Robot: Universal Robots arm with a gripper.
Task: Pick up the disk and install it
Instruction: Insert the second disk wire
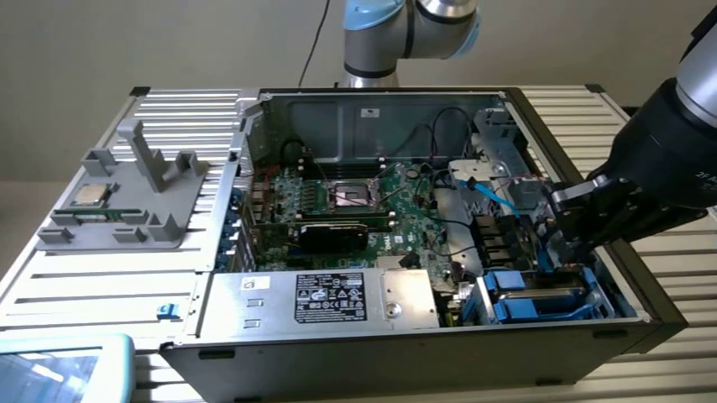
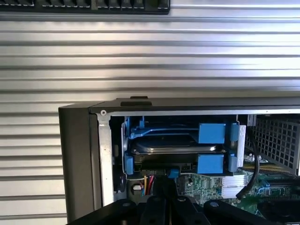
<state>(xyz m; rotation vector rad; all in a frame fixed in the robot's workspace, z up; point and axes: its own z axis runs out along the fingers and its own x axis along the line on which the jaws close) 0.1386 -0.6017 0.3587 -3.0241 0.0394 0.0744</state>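
A: Position check. Where is the flat silver-grey metal disk with blue plastic rails [image 2: 176,145]?

B: Seated in the blue drive bay [image 1: 538,295] at the corner of the open black computer case [image 1: 392,357], on the exterior view's right. In the wrist view its rounded metal edge lies level between two blue clips, rails on both sides.

A: And the black gripper [image 1: 568,252]?

B: Lowered into the case just beside the bay, fingers drawn fully together, nothing between them. The wrist view shows the narrow tip [image 2: 165,190] right at the disk's near edge; touching or a hair apart, can't tell.

A: Progress?

B: My read: pick-up done, placement done or nearly so. The disk looks home in its cage. Whether it's latched, or cabled, I can't confirm.

A: Room to move?

B: Tight. The case wall sits close behind the bay, and blue cable [image 1: 493,193] and black wiring run along the green motherboard [image 1: 358,210] side. The silver power supply box with a black label [image 1: 325,298] stands well apart toward the exterior view's left. Above is open; the ribbed metal table [image 2: 150,61] beyond the case has a few things on it.
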